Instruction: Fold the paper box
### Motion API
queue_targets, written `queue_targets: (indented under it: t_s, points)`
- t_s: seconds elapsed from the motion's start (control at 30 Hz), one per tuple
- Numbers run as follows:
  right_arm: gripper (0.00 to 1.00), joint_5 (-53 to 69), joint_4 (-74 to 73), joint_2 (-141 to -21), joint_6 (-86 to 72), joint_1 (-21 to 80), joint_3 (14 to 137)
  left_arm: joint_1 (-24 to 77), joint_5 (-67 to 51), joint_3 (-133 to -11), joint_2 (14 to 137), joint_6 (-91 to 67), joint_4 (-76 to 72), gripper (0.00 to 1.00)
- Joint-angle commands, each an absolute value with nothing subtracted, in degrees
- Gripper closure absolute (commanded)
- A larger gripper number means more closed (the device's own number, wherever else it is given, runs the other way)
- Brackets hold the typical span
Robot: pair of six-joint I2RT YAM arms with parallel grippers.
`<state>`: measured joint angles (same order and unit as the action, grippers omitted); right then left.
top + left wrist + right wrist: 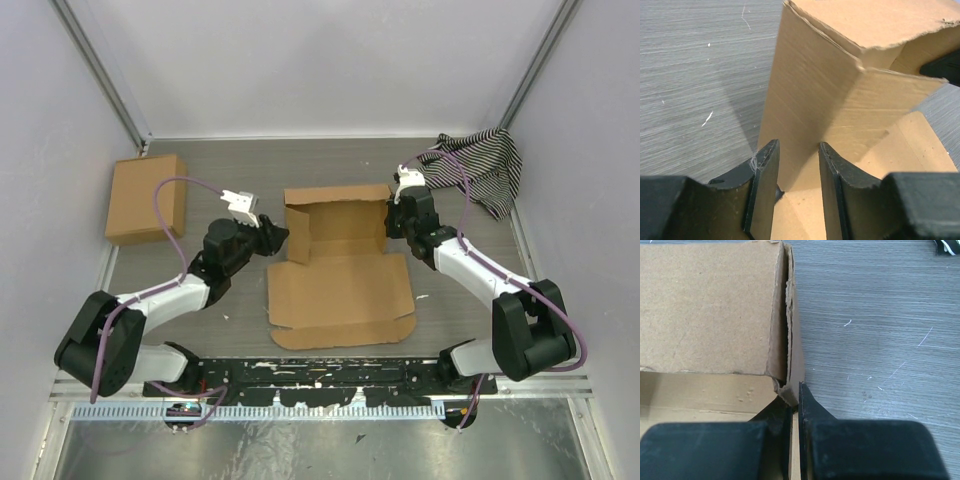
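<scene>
The paper box (340, 290) lies mid-table, partly folded: its far half has raised walls and its wide near panel lies flat. My left gripper (275, 237) is at the box's left wall. In the left wrist view (797, 145) its jaws stand open, with the upright left wall (830, 90) just ahead of and between the fingertips. My right gripper (392, 222) is at the right wall. In the right wrist view (796, 390) its jaws are pinched on the thin edge of that wall, beside the raised far wall (710, 305).
A compact brown cardboard slab (147, 198) lies at the far left against the rail. A black-and-white striped cloth (485, 170) is bunched in the far right corner. White enclosure walls stand on three sides.
</scene>
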<state>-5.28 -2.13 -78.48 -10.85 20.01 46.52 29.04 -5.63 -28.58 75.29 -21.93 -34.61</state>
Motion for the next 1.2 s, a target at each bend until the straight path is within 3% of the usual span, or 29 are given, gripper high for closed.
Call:
queue_targets:
  t_s: [0.0,0.37,0.63,0.83,0.93,1.0,1.17]
  points:
    - [0.99,-2.7,-0.7,-77.2,-12.5,19.9,48.2,30.6,-2.9,-29.3,74.1,-20.7,-33.5,0.56]
    - [0.98,0.0,-0.1,-76.0,-13.1,20.3,47.3,32.6,2.6,-31.3,75.8,-19.2,-32.7,0.53]
    - [0.98,-2.6,-1.1,-74.6,-13.5,22.9,46.7,34.3,13.9,-36.2,80.3,-18.6,-29.8,0.56]
    - [0.99,-8.6,-4.1,-73.1,-16.3,25.7,48.4,36.5,34.4,-47.6,86.6,-21.9,-10.6,0.86]
    - [0.99,-15.3,-8.4,-73.6,-19.2,26.9,50.4,37.8,45.2,-54.5,89.8,-27.2,3.6,0.9]
    - [0.99,-17.9,-11.6,-74.5,-22.2,27.1,52.0,39.2,51.4,-59.1,92.0,-31.2,13.6,0.98]
    - [0.99,-18.8,-16.3,-76.7,-27.4,27.4,54.9,43.3,60.7,-66.1,96.6,-36.9,28.2,0.98]
